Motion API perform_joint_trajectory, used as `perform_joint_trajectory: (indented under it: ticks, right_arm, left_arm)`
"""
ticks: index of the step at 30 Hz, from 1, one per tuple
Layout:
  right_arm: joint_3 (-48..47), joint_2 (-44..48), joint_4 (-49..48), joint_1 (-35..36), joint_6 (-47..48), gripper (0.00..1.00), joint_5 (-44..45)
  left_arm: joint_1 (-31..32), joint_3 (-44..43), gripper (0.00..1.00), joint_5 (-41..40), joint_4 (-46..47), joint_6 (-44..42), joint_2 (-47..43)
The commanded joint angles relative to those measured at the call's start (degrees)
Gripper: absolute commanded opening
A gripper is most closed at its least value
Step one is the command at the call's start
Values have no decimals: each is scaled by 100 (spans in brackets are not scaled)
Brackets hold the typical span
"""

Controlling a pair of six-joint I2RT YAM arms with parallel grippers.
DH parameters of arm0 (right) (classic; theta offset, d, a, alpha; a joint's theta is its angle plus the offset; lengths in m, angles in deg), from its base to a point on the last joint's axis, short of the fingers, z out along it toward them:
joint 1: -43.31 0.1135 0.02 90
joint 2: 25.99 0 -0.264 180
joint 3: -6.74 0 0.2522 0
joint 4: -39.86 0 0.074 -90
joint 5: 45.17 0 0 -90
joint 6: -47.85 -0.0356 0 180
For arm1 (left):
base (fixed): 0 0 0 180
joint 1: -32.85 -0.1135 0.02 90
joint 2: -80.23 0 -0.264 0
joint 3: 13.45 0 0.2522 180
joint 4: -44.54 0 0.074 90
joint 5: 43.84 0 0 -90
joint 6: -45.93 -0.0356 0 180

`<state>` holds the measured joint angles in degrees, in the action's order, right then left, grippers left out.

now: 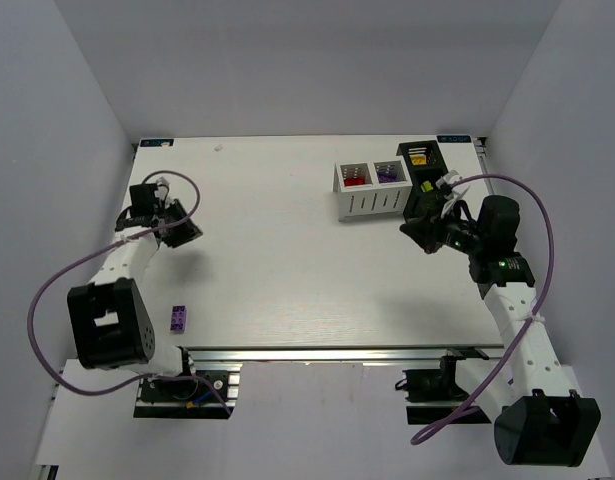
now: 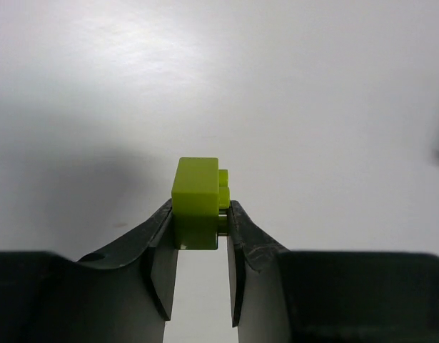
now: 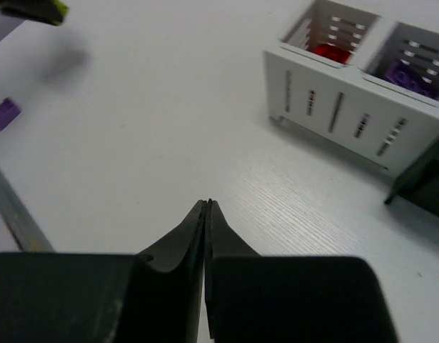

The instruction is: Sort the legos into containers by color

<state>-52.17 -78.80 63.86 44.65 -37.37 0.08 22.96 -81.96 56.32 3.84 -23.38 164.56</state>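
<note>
My left gripper [image 2: 200, 218] is shut on a lime green lego [image 2: 197, 193] and holds it above the bare table; in the top view it [image 1: 187, 230] is at the far left. My right gripper [image 3: 207, 207] is shut and empty, and hovers just in front of the containers [image 1: 419, 232]. The white box [image 1: 370, 200] holds red legos [image 3: 330, 51] in its left compartment and purple legos [image 3: 412, 75] in its right one. The black bin [image 1: 428, 150] behind it holds yellow and lime green legos [image 1: 418, 157]. A purple lego [image 1: 177, 318] lies near the front left edge.
The table's near edge has a metal rail [image 1: 337, 352]. The loose purple lego also shows at the left of the right wrist view [image 3: 5, 113]. The black bin's corner [image 3: 426, 182] is at the right edge of that view. Grey walls enclose the table.
</note>
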Motion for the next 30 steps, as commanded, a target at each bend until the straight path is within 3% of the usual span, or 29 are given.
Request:
perform_joint_trajectory:
  ticks: [1, 3, 8, 12, 20, 24, 30]
  right_arm:
    - [-91, 88, -251, -81, -406, 0, 1502]
    - [-152, 87, -233, -64, -434, 0, 1969]
    - [-56, 289, -400, -459, -750, 0, 2242]
    - [-38, 395, -470, -714, -855, 0, 2672]
    - [85, 509, -611, -1154, -1066, 0, 3095]
    - [146, 588, -699, -1285, -1110, 0, 3104]
    - [199, 597, -769, -1409, -1163, 0, 2937]
  left_arm:
    - [669, 16, 0, 2682, 1101, 145, -584]
    - [1145, -62, 0, 3148, 1594, 400, -585]
    - [3032, -913, 0, 2984, 2218, 551, 19]
    - [4081, -2441, 0, 2554, 2018, 261, 1074]
    - [4979, -5796, 0, 1754, 2008, -38, 3350]
    - [5173, -6967, 0, 1683, 2543, 5, 4423]
    - [5436, -7498, 0, 1262, 4125, 172, 5373]
